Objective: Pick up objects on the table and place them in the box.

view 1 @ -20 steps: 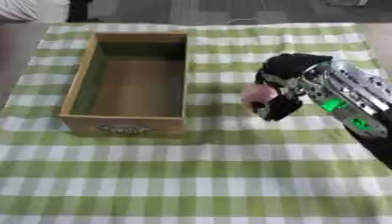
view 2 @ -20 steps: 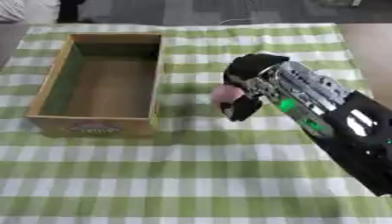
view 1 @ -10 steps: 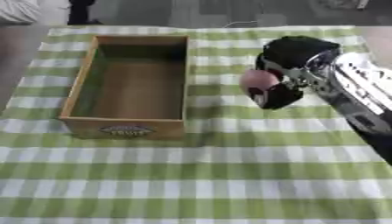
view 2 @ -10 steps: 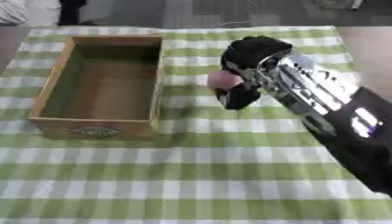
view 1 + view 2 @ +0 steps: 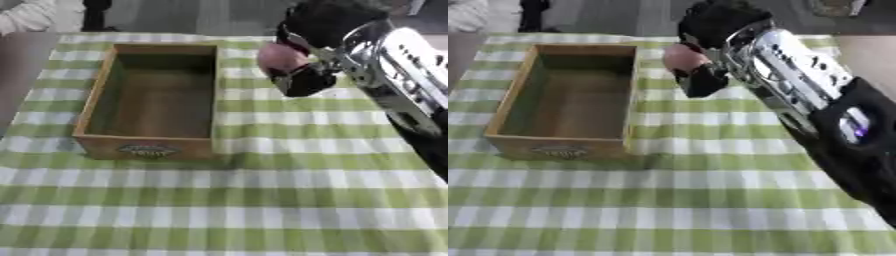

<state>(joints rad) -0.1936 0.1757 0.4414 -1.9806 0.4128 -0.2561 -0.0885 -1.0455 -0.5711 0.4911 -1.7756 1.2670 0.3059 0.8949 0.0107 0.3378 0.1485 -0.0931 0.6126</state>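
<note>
In the left eye view, the robot's right hand [image 5: 308, 60] reaches in from the upper right, its dark fingers curled around a small rounded pink object [image 5: 280, 57] that is held off the green-and-white checked tablecloth [image 5: 262, 200]. Compared with a second ago, the hand and the pink object sit higher in the picture and closer to the wooden box [image 5: 153, 97], having risen from the cloth and swung toward the box's right wall; the object is now just beside that wall's far end but not yet over the opening. The box looks empty, an open tray with a printed label on its near face. In the right eye view, the same scene shows the silver forearm running down to the lower right, the right hand [image 5: 710, 65] clamped on the pink object [image 5: 684, 56], which hangs in the air right of the box [image 5: 562, 95] with a strip of cloth between them. The change suggests the pickup is done and the carry is under way; what remains is to bring the object over the box and release it. The left hand shows in neither view.
</note>
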